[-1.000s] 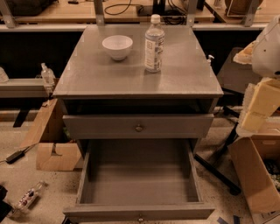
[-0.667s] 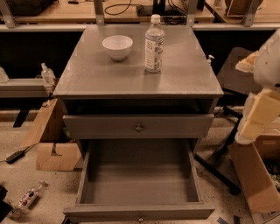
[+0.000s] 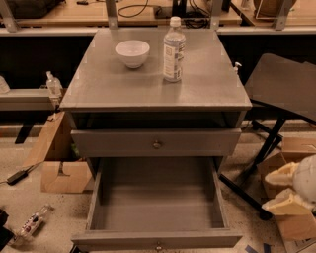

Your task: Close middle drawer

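While the gripper (image 3: 281,190) hangs low at right, fingers spread, the deep grey middle drawer (image 3: 158,212) stands pulled out beneath the upper drawer (image 3: 113,143). Two drawers, two brass knobs (image 3: 157,144), one bowl (image 3: 132,52), one water bottle (image 3: 174,49) on the cabinet.

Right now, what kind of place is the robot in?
Probably a lab or workshop: workbenches with cables run behind the grey drawer cabinet, and cardboard boxes lie on the floor. The gripper is low at the right edge of the view.
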Motion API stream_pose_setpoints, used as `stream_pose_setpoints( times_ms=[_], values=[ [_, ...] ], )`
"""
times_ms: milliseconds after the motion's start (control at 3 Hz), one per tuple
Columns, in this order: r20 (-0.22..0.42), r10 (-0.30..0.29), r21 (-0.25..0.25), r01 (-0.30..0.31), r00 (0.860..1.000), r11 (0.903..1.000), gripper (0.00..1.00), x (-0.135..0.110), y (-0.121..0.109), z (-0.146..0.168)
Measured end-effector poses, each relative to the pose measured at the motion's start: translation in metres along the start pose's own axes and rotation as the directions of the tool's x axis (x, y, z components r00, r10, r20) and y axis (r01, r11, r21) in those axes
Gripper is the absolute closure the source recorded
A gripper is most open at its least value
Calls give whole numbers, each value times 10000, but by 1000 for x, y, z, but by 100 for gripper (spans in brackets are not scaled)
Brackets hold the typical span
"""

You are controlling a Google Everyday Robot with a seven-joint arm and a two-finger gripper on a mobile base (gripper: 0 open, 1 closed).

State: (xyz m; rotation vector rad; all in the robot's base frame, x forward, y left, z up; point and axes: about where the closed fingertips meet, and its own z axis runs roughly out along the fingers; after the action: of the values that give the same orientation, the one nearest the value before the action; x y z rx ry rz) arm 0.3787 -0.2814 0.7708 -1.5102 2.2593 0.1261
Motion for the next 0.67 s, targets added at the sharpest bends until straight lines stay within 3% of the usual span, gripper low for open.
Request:
stream_pose_setpoints(
  times_ms=[333,667],
  values=[
    [414,318,341,-332,9986,9989,81,53,12,77],
    [317,477,659,-498,9984,9966,100,68,1,113]
  ],
)
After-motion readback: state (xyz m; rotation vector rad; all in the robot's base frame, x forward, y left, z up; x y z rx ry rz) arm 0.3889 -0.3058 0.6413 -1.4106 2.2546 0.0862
